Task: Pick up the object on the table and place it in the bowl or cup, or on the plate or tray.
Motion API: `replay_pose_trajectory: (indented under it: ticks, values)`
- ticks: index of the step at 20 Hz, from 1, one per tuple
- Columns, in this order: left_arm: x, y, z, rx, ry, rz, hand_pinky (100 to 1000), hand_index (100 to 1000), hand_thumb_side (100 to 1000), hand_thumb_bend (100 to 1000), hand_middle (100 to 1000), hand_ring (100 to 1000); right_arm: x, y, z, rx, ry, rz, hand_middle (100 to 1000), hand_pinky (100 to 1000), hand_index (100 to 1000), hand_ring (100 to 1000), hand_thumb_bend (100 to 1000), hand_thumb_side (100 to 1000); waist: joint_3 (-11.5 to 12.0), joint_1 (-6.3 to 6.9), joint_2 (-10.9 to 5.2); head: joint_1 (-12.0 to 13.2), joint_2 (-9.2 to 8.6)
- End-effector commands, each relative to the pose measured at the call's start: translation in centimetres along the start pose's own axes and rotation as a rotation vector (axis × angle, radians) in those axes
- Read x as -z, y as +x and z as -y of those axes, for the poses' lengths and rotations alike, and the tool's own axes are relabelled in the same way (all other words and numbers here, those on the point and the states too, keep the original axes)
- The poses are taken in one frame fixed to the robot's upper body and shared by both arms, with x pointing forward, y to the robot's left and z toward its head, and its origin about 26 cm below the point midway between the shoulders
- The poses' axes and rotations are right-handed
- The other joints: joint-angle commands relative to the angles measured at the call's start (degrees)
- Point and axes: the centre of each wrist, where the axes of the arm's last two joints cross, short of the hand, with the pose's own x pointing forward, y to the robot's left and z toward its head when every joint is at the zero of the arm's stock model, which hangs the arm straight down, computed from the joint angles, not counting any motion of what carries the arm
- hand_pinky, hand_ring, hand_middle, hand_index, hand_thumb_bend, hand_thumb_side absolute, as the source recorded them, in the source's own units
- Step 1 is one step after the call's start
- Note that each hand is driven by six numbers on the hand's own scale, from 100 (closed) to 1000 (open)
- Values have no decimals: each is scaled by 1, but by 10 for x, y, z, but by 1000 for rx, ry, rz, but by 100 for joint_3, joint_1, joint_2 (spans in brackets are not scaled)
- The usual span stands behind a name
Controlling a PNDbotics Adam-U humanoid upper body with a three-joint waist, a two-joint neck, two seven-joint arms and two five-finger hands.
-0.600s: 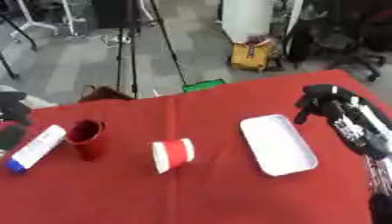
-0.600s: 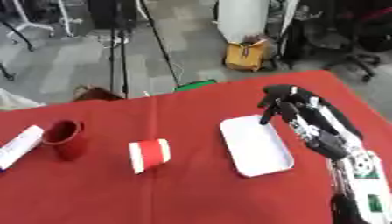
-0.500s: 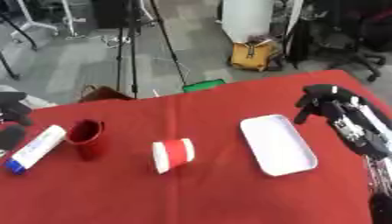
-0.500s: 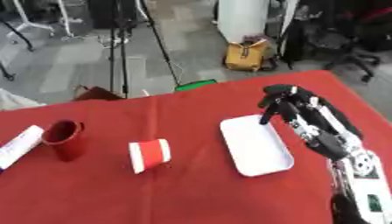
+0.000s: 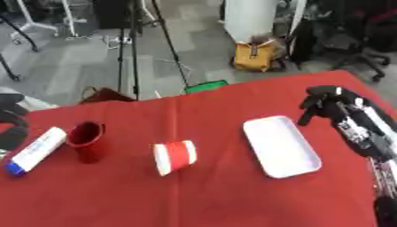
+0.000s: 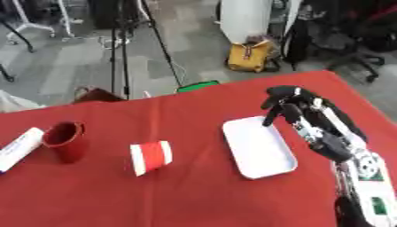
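1. Nothing on the desk point(image 5: 209, 195) has shifted since the earlier frames: the right hand point(image 6: 284, 101) hangs at the same spot past the far right end of the tray, and the cups, the tube and the tray lie where they lay.
2. Right hand: fingers curled downward, closed on nothing, hovering above the red cloth just beside the far right corner of the white tray point(image 5: 281, 145); no fingertip touches the cloth.
3. Left hand point(image 5: 11, 128): only dark parts of it show at the left edge of the left eye view, beside the tube; how its fingers stand cannot be told.
4. Lying near the middle of the desk on its side is a red paper cup point(image 5: 173, 157) with a white band at its mouth, well apart from both hands and left of the tray.
5. Standing upright further left is a dark red cup point(image 5: 85, 141), open end up.
6. Just left of that cup, a white tube point(image 5: 35, 150) with a blue cap lies slantwise at the desk's left edge.
7. White tray: oblong, lying flat with nothing on it, between the paper cup and the right hand.
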Motion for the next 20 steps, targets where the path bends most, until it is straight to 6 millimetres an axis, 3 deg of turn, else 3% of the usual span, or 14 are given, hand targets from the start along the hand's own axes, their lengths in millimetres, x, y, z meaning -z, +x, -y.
replay_pose_trajectory:
  ticks: [1, 9, 16, 20]
  values:
    - [10, -9, -19, 134, -3, -32, 711, 789, 717, 814, 591, 562, 3, 6, 6, -28, 12, 10, 628, 537, 834, 520, 100, 584, -8, -4, -58, -14, -48]
    - [38, -67, -54, 456, -159, -218, 700, 809, 729, 876, 642, 600, 2, 4, 6, -29, 23, 9, 627, 535, 834, 519, 100, 585, -68, -14, -6, 10, -132]
    - [57, -95, -75, 754, -238, -302, 702, 826, 683, 963, 715, 684, 5, 4, 10, -44, 41, 19, 626, 533, 834, 515, 100, 587, -182, 8, 172, 46, -303]
    - [68, -105, -77, 796, -184, -330, 712, 824, 665, 963, 727, 691, 5, 4, 13, -53, 50, 22, 625, 532, 834, 513, 100, 588, -249, 25, 282, 59, -366]
